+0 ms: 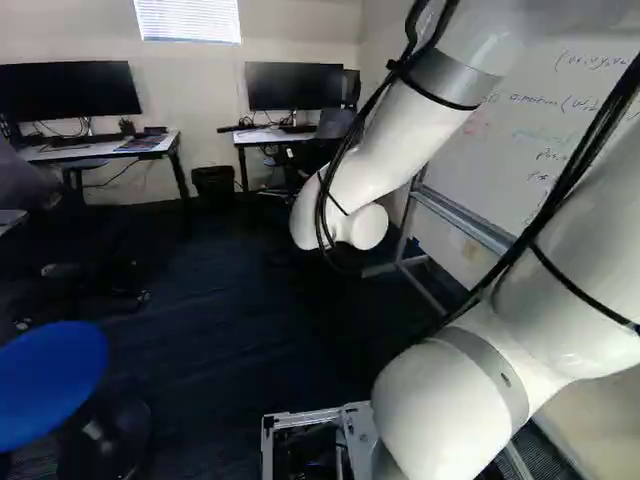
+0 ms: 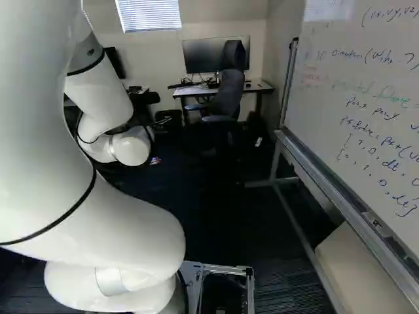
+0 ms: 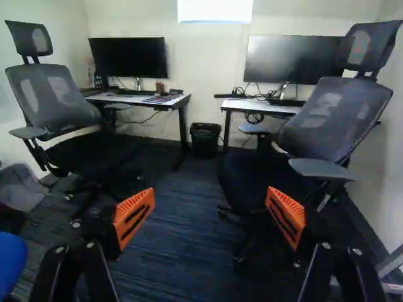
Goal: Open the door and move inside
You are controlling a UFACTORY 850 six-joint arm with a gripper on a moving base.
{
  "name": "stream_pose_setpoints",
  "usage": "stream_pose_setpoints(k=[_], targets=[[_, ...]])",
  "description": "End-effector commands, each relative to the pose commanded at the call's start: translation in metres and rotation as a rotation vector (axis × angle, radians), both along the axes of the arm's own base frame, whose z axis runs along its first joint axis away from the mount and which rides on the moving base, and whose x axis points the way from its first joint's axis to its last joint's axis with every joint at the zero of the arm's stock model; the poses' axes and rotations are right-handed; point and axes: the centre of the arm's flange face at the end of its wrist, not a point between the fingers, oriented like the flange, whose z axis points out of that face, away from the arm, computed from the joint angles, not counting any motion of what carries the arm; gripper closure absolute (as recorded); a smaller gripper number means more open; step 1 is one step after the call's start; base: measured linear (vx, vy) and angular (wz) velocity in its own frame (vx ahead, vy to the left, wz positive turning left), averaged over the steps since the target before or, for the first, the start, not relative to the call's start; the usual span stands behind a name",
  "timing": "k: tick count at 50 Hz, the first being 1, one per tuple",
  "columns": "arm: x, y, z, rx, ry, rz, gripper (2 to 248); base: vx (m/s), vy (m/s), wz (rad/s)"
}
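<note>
Bin between two worktops bearing monitors, ahead of the released hand.
Its fingers stand wide apart; two chairs stand nearer than the bin, one to either side. Where the door is, I cannot tell.

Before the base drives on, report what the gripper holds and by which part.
Nothing is held: the black gripper with orange pads stands open, only dark carpet visible between its fingers.
</note>
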Motion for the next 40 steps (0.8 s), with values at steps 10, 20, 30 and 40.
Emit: stream_pose_setpoints(k=[10,20,30,40], targets=[[0.0,0.0,0.0,0.0,0.0,0.0,3,-0.019,-0.001,0.002],[0.0,0.0,0.0,0.0,0.0,0.0,3,0.0,0.0,0.0],[-0.0003,-0.0011,-0.0005,0.0,0.001,-0.003,3,0.0,0.0,0.0],[-0.0018,-0.0067,-0.0029,-0.001,0.007,-0.017,3,0.0,0.0,0.0]])
